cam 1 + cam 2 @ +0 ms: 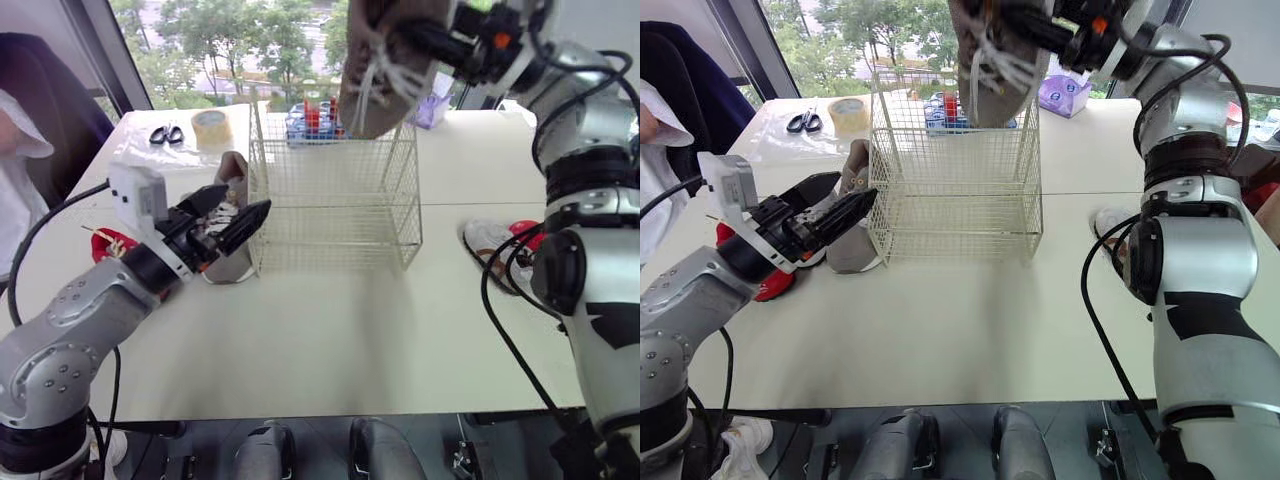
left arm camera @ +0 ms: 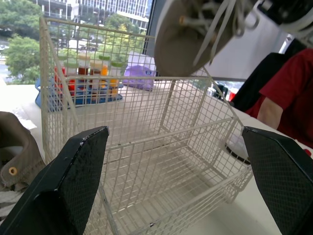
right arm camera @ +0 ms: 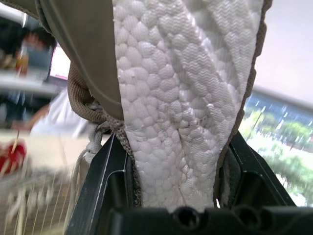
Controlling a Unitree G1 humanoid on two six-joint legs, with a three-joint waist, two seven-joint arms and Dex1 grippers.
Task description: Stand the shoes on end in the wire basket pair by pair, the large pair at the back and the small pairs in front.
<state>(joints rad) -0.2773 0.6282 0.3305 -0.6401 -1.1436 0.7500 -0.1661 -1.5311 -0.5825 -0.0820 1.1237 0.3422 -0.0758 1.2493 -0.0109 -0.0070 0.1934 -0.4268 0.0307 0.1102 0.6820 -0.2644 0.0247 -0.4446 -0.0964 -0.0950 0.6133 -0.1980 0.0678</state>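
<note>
**Robot holding a large shoe over an empty wire basket**

The right gripper (image 1: 405, 45) is holding a large taupe shoe (image 1: 372, 100) up in the air. Its two black fingers are clamping the shoe across its white sole. The shoe is hanging on end, laces dangling, over the back of the wire basket (image 1: 335, 220), with its lower end just above the rim. The basket is sitting open-topped and empty in the middle of a white table (image 1: 330, 340).

The left gripper (image 1: 247, 196) is hovering just beside the basket's left wall, its fingers spread wide and holding nothing. A second taupe shoe (image 1: 853, 252) is lying on the table there, touching or almost touching the basket.

A small red shoe (image 1: 108, 245) is lying near the table's left edge. A small white and red shoe (image 1: 497, 240) is lying to the right of the basket. Scissors (image 1: 166, 134), a roll of tape (image 1: 211, 126) and a blue rack of bottles (image 1: 310, 122) are sitting at the far side of the table.
</note>
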